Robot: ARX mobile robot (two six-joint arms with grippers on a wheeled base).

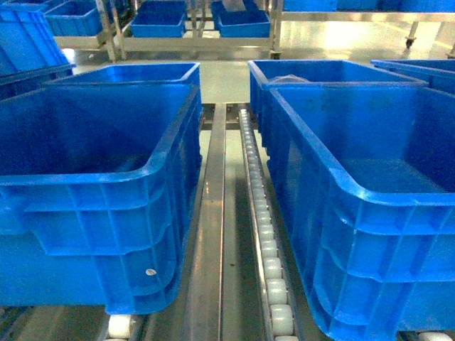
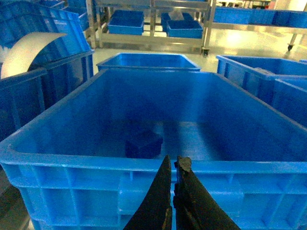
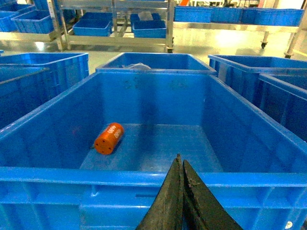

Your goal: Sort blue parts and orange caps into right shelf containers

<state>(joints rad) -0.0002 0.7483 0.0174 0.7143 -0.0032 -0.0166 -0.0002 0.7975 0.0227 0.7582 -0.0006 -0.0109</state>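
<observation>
Left bin [image 2: 48, 158]: seen straight ahead of the left gripper, its near rim just beyond the fingertips; in the head view it is placed on the left of the roller track [image 1: 263, 234].
Blue part [image 2: 143, 143]: a dark blue block is seen lying on the floor of the left bin, ahead of the left gripper and slightly to its left, well apart from the walls.
Left gripper [image 2: 173, 163]: the two dark fingers are pressed together at the tips, clenched on nothing; it is held outside the bin, at the near wall. It is not seen in the head view.
White sheet [image 2: 24, 50]: a curved pale sheet is seen far to the left of the left gripper, above a neighbouring crate.
Right bin [image 3: 288, 143]: set directly ahead of the right gripper, its near rim just past the fingertips.
Orange cap [image 3: 109, 138]: an orange cylinder is seen lying on its side on the right bin's floor, ahead of the right gripper and to its left, near the left wall.
Right gripper [image 3: 181, 163]: the fingers are closed against each other with nothing between them; it is held outside the bin's near wall.
Shelves [image 3: 115, 24]: metal racks with small blue trays are seen far ahead of both grippers.
</observation>
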